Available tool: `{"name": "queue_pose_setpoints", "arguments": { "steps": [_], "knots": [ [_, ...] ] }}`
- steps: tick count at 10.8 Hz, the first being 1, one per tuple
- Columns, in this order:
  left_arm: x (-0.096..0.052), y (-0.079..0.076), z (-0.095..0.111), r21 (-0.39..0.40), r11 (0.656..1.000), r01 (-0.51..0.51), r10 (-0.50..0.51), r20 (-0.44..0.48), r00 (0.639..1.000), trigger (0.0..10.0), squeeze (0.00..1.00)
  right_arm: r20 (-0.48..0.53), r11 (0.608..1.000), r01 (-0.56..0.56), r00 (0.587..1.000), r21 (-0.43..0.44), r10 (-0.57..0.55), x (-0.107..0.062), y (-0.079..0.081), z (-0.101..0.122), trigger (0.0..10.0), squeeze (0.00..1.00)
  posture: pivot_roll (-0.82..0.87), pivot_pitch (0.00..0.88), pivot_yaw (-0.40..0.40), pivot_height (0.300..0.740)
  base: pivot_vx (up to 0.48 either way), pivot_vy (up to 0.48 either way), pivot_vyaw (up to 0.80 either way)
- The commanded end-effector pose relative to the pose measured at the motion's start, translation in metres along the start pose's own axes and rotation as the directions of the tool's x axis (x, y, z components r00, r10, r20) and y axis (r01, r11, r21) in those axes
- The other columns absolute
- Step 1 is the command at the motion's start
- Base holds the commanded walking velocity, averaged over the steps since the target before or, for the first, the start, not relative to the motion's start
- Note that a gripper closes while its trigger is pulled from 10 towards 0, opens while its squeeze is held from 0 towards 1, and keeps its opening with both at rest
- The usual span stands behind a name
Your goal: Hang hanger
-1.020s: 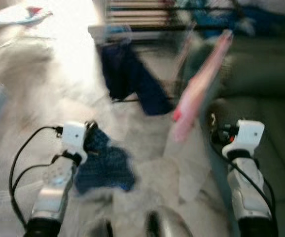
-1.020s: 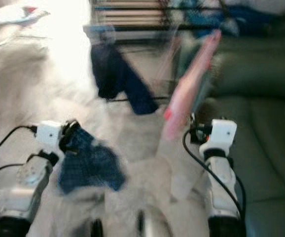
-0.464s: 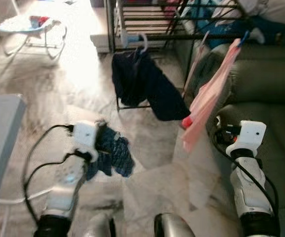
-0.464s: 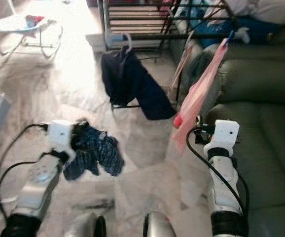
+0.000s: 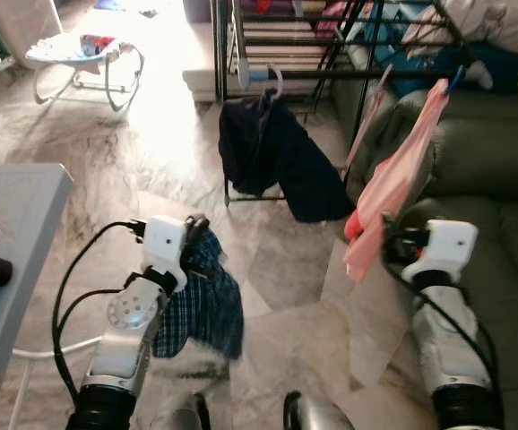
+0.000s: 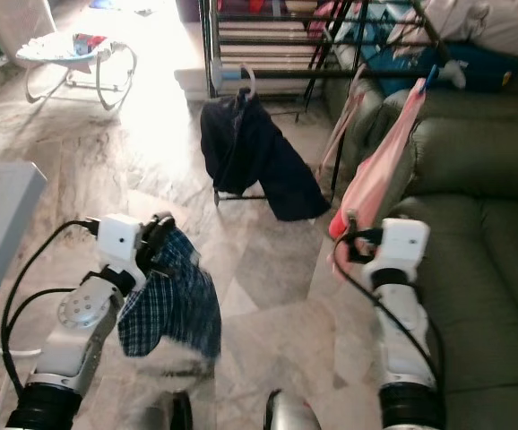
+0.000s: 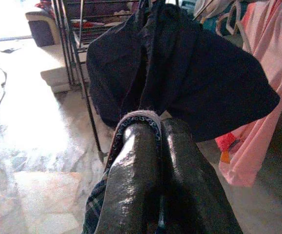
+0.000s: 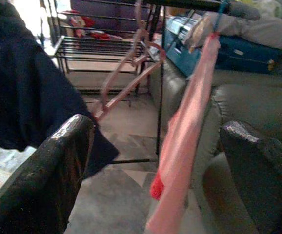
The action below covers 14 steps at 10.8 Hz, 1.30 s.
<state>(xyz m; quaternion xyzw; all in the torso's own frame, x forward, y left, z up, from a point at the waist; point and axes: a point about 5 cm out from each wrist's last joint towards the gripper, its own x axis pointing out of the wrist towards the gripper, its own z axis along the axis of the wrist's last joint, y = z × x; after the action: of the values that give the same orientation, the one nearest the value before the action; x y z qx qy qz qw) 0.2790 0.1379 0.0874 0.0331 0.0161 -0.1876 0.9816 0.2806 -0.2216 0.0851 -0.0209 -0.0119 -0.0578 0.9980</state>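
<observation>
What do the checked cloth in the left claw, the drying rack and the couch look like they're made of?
Checked cloth: soft woven fabric, probably cotton, since it hangs limp in folds from the shut left claw. Drying rack: thin dark bars, likely painted metal. Couch: grey-green, smooth and slightly shiny, so leather or imitation leather.

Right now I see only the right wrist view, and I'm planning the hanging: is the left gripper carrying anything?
Observer: Yes. The left gripper is shut on a blue checked garment that hangs below it.
Operator: What's on the robot's left?
Observer: A grey table, its corner close to the left arm.
Operator: Anything farther off on the floor?
Observer: A baby bouncer stands far ahead on the left.
</observation>
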Motion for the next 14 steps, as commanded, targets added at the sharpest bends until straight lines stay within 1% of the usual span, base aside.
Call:
{"name": "queue_pose_setpoints", "arguments": {
  "steps": [1, 2, 4, 5, 6, 7, 8, 9, 10, 11, 12, 13, 14],
  "knots": [
    [0.003, -0.001, 0.006, 0.004, 1.000, 0.024, -0.024, 0.020, 1.000, 10.0, 0.00, 0.022, 1.000, 0.003, 1.000, 0.000, -0.003, 0.003, -0.001, 0.006, 10.0, 0.00, -0.04, 0.073, -0.049, 0.740, 0.386, 0.281, 0.00],
    [0.002, -0.001, 0.007, 0.001, 1.000, 0.026, -0.026, 0.026, 0.999, 10.0, 0.00, 0.011, 0.999, 0.002, 1.000, -0.045, -0.002, 0.004, -0.002, 0.005, 10.0, 0.00, -0.04, 0.074, -0.048, 0.740, 0.386, 0.281, 0.00],
    [-0.001, -0.004, 0.002, -0.013, 0.999, 0.051, -0.051, 0.013, 0.999, 10.0, 0.00, 0.003, 0.999, 0.008, 1.000, -0.031, -0.008, 0.003, -0.005, 0.001, 10.0, 0.00, -0.03, 0.066, -0.050, 0.740, 0.437, 0.000, 0.00],
    [0.002, -0.006, 0.004, 0.010, 0.999, 0.051, -0.051, 0.026, 0.998, 10.0, 0.00, -0.001, 1.000, -0.005, 1.000, -0.022, 0.005, 0.005, -0.002, 0.002, 10.0, 0.00, -0.04, 0.059, -0.051, 0.740, 0.480, 0.000, 0.00],
    [0.003, -0.007, 0.005, 0.014, 0.998, 0.053, -0.054, 0.026, 0.998, 10.0, 0.00, 0.008, 1.000, 0.008, 1.000, -0.030, -0.008, 0.006, -0.002, 0.003, 10.0, 0.00, -0.04, 0.060, -0.050, 0.740, 0.480, 0.000, 0.00],
    [0.003, -0.009, 0.004, 0.010, 0.998, 0.061, -0.061, 0.024, 0.998, 10.0, 0.00, 0.004, 0.996, 0.056, 0.998, -0.068, -0.056, 0.007, -0.006, 0.001, 10.0, 0.00, -0.04, 0.061, -0.051, 0.740, 0.480, 0.000, 0.00],
    [0.002, -0.010, 0.002, 0.002, 0.998, 0.064, -0.064, 0.015, 0.998, 10.0, 0.00, -0.036, 0.999, 0.044, 0.998, -0.002, -0.044, 0.006, -0.005, -0.005, 10.0, 0.00, -0.04, 0.063, -0.058, 0.740, 0.480, 0.000, 0.00],
    [0.002, -0.015, -0.001, -0.010, 0.997, 0.070, -0.070, 0.010, 0.997, 10.0, 0.00, -0.034, 0.999, 0.029, 0.999, -0.019, -0.030, 0.001, -0.002, -0.007, 10.0, 0.00, -0.04, 0.071, -0.081, 0.740, 0.480, 0.000, 0.00],
    [0.003, -0.021, -0.004, -0.021, 0.997, 0.080, -0.080, 0.004, 0.997, 10.0, 0.00, -0.052, 0.999, 0.026, 0.998, -0.031, -0.028, -0.002, 0.000, -0.012, 10.0, 0.00, -0.03, 0.070, -0.091, 0.740, 0.480, 0.000, 0.00],
    [0.003, -0.027, -0.009, -0.028, 0.994, 0.101, -0.101, -0.008, 0.995, 10.0, 0.00, -0.090, 0.999, -0.033, 0.995, -0.007, 0.032, -0.004, 0.014, -0.020, 10.0, 0.00, -0.03, 0.066, -0.095, 0.740, 0.480, 0.000, 0.00],
    [0.001, -0.030, -0.015, -0.037, 0.993, 0.111, -0.112, -0.032, 0.993, 10.0, 0.00, -0.070, 0.998, -0.043, 0.997, -0.035, 0.041, -0.004, 0.024, -0.020, 10.0, 0.00, -0.05, 0.062, -0.078, 0.740, 0.480, 0.000, 0.00],
    [0.001, -0.031, -0.015, -0.025, 0.992, 0.127, -0.128, -0.033, 0.991, 10.0, 0.00, -0.047, 0.998, -0.040, 0.998, -0.056, 0.037, -0.002, 0.027, -0.017, 10.0, 0.00, -0.05, 0.063, -0.071, 0.740, 0.472, 0.000, 0.00],
    [0.006, -0.027, -0.008, -0.010, 0.993, 0.120, -0.120, -0.021, 0.993, 10.0, 0.00, -0.042, 1.000, -0.031, 0.999, -0.001, 0.031, 0.000, 0.026, -0.015, 10.0, 0.00, -0.04, 0.082, -0.062, 0.740, 0.409, 0.247, 0.00]
  ]
}}
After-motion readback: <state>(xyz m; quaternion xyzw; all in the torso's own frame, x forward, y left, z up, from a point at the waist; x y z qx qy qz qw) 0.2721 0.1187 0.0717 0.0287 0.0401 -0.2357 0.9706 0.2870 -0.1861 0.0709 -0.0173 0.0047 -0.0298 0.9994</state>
